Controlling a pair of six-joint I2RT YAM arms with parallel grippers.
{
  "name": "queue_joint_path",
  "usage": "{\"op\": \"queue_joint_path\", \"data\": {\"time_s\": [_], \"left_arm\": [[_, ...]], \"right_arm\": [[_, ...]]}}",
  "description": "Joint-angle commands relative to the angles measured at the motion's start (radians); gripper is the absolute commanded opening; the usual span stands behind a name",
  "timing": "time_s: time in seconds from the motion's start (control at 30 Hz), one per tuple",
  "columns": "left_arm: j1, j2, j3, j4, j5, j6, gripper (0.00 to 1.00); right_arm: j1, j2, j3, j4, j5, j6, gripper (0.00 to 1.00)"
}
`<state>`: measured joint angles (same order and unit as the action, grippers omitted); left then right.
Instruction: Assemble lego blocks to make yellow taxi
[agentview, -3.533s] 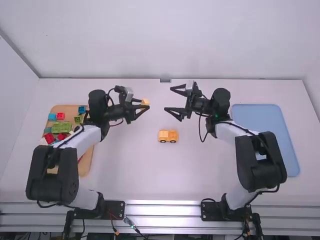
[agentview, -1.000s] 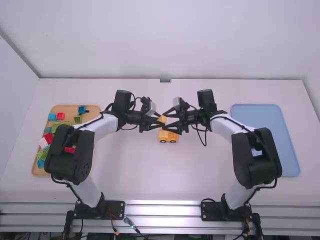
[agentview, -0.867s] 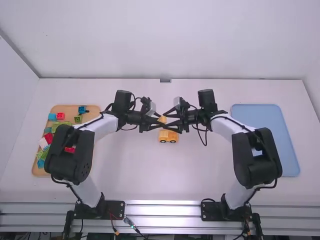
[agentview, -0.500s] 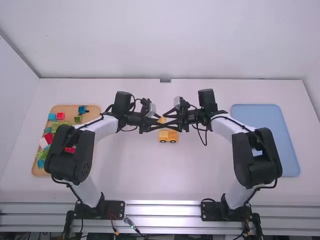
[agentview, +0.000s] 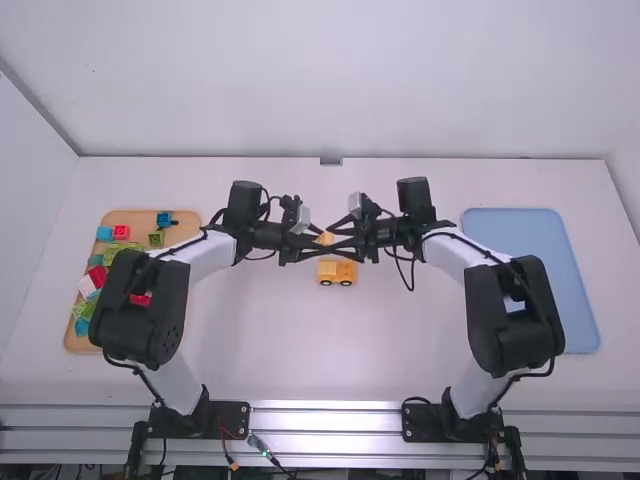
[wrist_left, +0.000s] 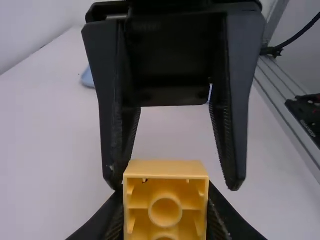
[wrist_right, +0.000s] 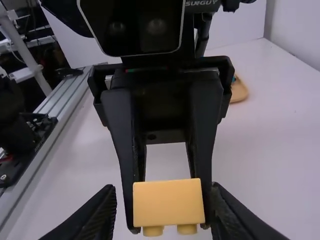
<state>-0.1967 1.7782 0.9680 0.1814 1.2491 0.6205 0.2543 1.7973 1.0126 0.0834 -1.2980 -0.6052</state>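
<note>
Two grippers meet above the bench (agentview: 200, 350), roughly midway between its left and right edges. The left gripper (agentview: 322, 241) has its jaws closed on a small yellow block (agentview: 325, 239) – the left wrist view shows the block pinched between its fingers, with the block's hollow face and round tubes in sight. Studs show on the same block in the right wrist view.

The right gripper (agentview: 330, 243) reaches in from the opposite side with its jaws open, one finger to each side of the block. In the left wrist view one of its fingertips is just beside the block and the other stands apart from it; whether the nearer one touches, I cannot tell.

A yellow toy car (agentview: 337, 268) with dark wheels rests on the bench, near the middle and slightly closer to the front edge than the two grippers are. The held block is up in the air, a little toward the far edge from it.

Toward the bench's left edge lies a wooden tray (agentview: 138, 216) of loose blocks – blue (agentview: 164, 219), red (agentview: 121, 232) and green (agentview: 156, 239) among them, partly hidden by the left arm. A blue tray (agentview: 540, 240) lies near the right edge, partly behind the right arm.
</note>
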Motion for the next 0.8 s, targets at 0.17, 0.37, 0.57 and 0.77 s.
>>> {"op": "queue_joint_path", "data": {"time_s": [0.17, 0.37, 0.57, 0.77], "left_arm": [[-0.006, 0.005, -0.005, 0.063, 0.075, -0.061, 0.02], [-0.008, 0.005, -0.005, 0.216, 0.079, -0.201, 0.02], [-0.007, 0.005, -0.004, 0.338, 0.079, -0.249, 0.02], [-0.007, 0.005, -0.004, 0.521, 0.079, -0.420, 0.02]], "right_arm": [[0.001, 0.012, 0.022, 0.055, -0.071, 0.008, 0.46], [0.016, 0.012, 0.022, 0.184, -0.070, 0.127, 0.46], [0.014, 0.012, 0.022, 0.339, -0.071, 0.254, 0.43], [0.015, 0.012, 0.022, 0.410, -0.071, 0.294, 0.43]]}}
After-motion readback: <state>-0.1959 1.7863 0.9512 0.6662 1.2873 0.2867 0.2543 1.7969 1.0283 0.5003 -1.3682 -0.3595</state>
